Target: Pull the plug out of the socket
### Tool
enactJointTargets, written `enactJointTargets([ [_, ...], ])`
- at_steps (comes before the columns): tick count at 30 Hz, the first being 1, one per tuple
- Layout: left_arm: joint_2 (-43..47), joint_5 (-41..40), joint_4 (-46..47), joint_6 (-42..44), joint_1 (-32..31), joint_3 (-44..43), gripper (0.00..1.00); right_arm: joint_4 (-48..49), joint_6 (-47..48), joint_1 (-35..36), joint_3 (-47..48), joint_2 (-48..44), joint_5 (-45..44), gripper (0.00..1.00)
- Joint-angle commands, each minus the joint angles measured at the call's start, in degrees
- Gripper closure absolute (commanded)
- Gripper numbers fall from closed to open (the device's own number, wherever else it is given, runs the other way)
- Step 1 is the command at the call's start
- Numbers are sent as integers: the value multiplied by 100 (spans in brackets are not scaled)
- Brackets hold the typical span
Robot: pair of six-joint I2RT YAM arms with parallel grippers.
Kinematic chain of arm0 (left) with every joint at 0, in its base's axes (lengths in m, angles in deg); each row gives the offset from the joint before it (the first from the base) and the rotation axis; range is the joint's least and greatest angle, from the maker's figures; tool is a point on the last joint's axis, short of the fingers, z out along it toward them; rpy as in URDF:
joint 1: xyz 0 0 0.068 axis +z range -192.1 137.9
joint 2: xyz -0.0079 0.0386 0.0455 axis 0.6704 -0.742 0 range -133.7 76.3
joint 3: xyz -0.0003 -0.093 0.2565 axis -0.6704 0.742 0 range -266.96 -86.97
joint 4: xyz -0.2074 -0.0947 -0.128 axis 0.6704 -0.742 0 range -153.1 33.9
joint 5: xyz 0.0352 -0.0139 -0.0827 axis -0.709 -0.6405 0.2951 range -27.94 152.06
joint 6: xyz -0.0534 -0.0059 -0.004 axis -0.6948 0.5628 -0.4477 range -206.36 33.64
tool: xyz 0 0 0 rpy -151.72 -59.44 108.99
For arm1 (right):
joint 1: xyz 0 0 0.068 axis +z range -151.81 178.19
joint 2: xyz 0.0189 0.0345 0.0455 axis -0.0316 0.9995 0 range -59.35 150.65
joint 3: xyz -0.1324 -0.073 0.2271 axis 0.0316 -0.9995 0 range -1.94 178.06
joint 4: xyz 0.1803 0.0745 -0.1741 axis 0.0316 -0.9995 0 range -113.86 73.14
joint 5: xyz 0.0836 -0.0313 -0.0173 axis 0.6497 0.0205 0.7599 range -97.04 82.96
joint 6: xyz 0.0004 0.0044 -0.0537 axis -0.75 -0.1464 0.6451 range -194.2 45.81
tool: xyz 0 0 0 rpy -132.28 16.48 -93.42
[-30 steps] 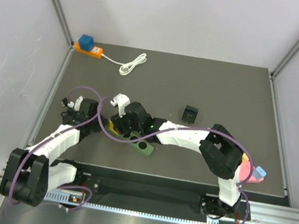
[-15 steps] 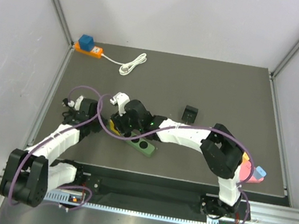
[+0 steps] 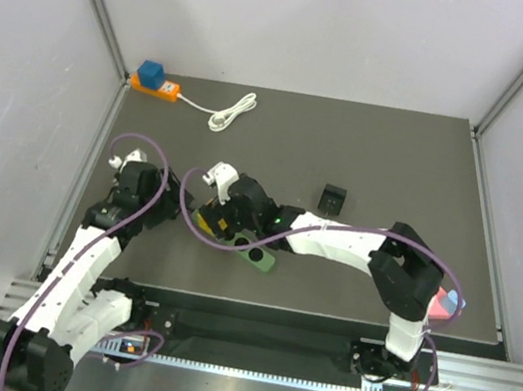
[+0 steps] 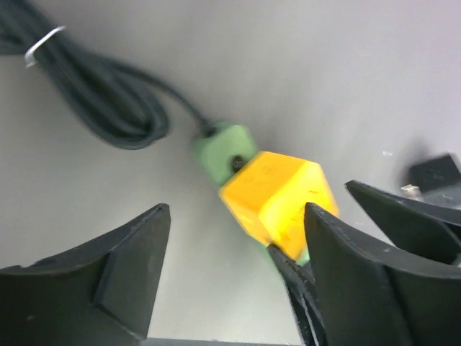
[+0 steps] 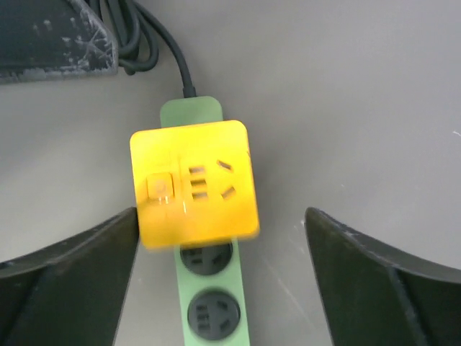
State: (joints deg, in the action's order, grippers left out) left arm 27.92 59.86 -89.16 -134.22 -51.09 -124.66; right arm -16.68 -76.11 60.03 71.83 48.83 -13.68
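A yellow cube plug (image 5: 193,184) sits on the cable end of a green socket strip (image 5: 212,303). My right gripper (image 5: 220,216) hangs open above it, one finger on either side, neither touching. In the left wrist view the plug (image 4: 281,198) lies just ahead of my open left gripper (image 4: 236,216), close to its right finger, with the strip's green end (image 4: 220,144) behind. From above, the plug (image 3: 203,221) and strip (image 3: 256,253) lie at the front left of the table between the left gripper (image 3: 173,210) and the right gripper (image 3: 216,210).
The strip's black cable (image 4: 94,86) lies coiled beside it. An orange strip with a blue plug (image 3: 155,82) and a white cord (image 3: 234,110) sit at the far left. A small black cube (image 3: 332,199) lies right of centre. A pink and blue object (image 3: 445,304) is by the right arm.
Both grippers have opened. The right one has let go of the yellow plug. The left arm has lifted.
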Motion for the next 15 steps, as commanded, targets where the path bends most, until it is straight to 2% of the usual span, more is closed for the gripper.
enactJointTargets([
  [1,197,561,-236,679,-6,-291,17,157,-46,-6,-161,-806,-198,1],
  [4,145,1464,-175,1119,-6,-466,10,17,-64,-58,-511,-1341,-50,0],
  [7,13,1801,-192,1603,-32,-659,7,51,-116,-190,-1099,-1633,581,0],
  [11,-442,1565,-394,2218,-374,-976,4,569,-239,-444,-2023,-2028,1302,0],
  [12,-531,1303,-507,2358,-488,-1038,4,814,-274,-489,-2312,-2046,1462,0],
  [15,-865,872,-570,2579,-1216,-1284,5,1175,-371,-594,-2692,-2038,1981,0],
])
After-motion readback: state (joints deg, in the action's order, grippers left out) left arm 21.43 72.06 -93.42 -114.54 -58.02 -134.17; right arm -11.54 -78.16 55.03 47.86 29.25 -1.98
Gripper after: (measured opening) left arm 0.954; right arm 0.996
